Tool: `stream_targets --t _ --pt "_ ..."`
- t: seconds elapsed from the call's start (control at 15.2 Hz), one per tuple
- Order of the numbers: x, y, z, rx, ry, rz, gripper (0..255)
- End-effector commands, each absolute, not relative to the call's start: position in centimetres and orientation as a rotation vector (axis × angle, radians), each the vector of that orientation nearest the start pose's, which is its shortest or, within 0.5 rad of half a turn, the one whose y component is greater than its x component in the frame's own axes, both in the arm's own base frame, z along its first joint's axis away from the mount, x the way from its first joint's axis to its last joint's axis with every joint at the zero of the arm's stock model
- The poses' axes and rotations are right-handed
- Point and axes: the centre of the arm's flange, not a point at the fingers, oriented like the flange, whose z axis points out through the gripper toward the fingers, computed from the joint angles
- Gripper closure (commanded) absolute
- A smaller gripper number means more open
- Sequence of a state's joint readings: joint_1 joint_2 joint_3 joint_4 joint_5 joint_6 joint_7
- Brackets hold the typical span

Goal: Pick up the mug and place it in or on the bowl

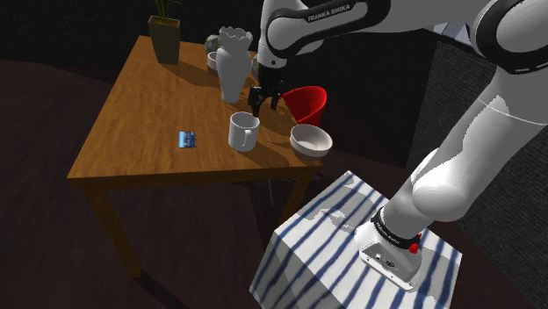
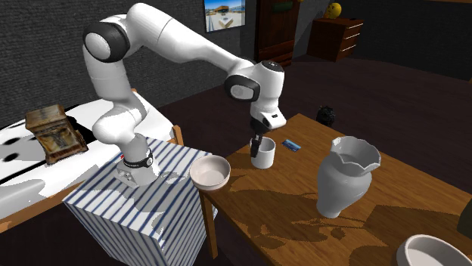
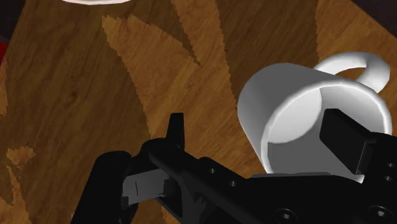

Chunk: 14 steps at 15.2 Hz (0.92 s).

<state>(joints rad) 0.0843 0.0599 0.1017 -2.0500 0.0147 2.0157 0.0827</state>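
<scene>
My gripper [image 3: 259, 130] sits closest to the wrist cam. Its fingers [image 3: 176, 127] are spread wide w/ nothing held. One finger stands outside the mug [image 3: 299, 105] and the other over its open mouth, so the near wall sits btwn them. Neither pad looks to touch it yet.

The mug is white and upright on the wooden table [image 1: 140, 114], mouth up, long axis vertical. Its handle is on the side away from my outer finger.

In the shoulder view the mug [image 1: 243, 132] lies approx 7 o'clock from the gripper [image 1: 266, 95]. The white bowl [image 1: 311, 139] is at 3 o'clock of the mug, near the table edge. My guess for the next move: ease down a little, pinch the wall, lift, then carry toward the bowl.

The shoulder view makes me look clear above the rim. The second exterior view puts the gripper [image 2: 259, 143] tips right at the mug [image 2: 263, 156] rim, w/ the bowl [image 2: 210, 171] at 8 o'clock. The wrist cam settles which side of the wall each finger is on; the ext views leave that unclear. A white vase [image 2: 344, 175] stands at 4 o'clock of the mug, well apart.
</scene>
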Motion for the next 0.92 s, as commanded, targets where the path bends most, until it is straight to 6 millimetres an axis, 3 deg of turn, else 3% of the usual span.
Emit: stream_targets --t 0.0,0.07,0.53,0.86 --pt "56.0 11.5 39.2 -3.116 -0.170 0.146 0" --pt "56.7 11.9 38.8 -3.111 -0.178 0.144 0" --pt "56.4 11.9 35.1 -3.111 -0.178 0.144 0" --pt "56.4 11.9 34.8 -3.111 -0.178 0.144 0"
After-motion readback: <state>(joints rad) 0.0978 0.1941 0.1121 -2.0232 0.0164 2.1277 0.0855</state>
